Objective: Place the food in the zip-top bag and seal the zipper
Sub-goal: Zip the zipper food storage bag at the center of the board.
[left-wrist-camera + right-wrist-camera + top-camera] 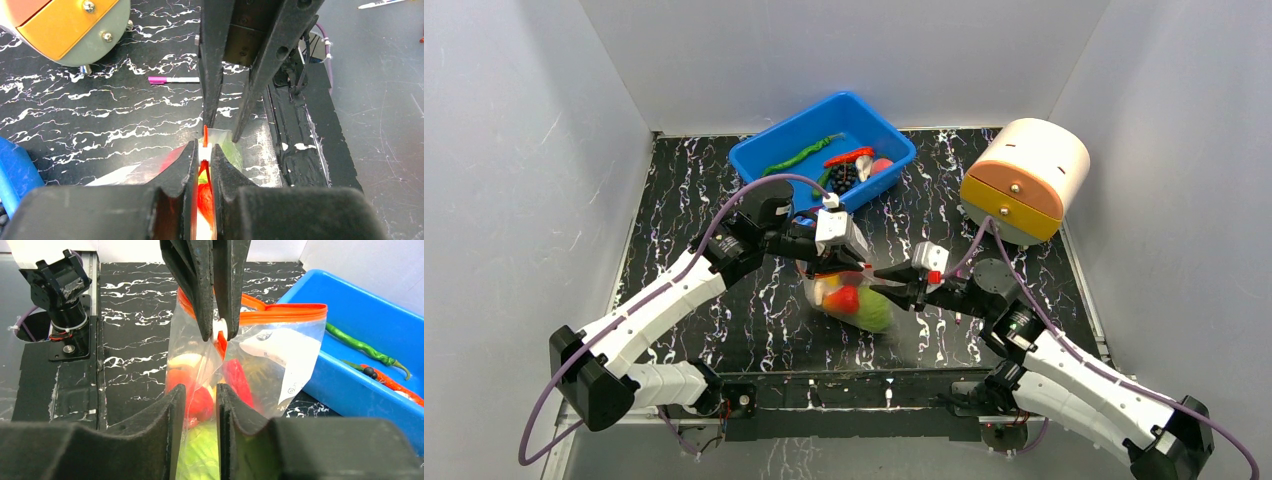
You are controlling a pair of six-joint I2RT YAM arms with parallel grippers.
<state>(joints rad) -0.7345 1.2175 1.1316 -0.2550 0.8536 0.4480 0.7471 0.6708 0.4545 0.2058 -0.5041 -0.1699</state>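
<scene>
The left gripper (204, 150) is pinched tight on the white end (223, 331) of the zipper (285, 310), with a finger on each side of it. The right gripper (201, 390) is slightly open around the bag (285, 355) just below that pinch, and the clear film passes through the narrow gap between its fingers. From the left fingers the zipper runs toward the tub (345, 390). Two orange lines show near the fingers and merge toward the tub end. The bag hangs under both grippers, just beside the tub's near wall. It holds the food: a red piece (239, 380) and a green melon (876, 312).
</scene>
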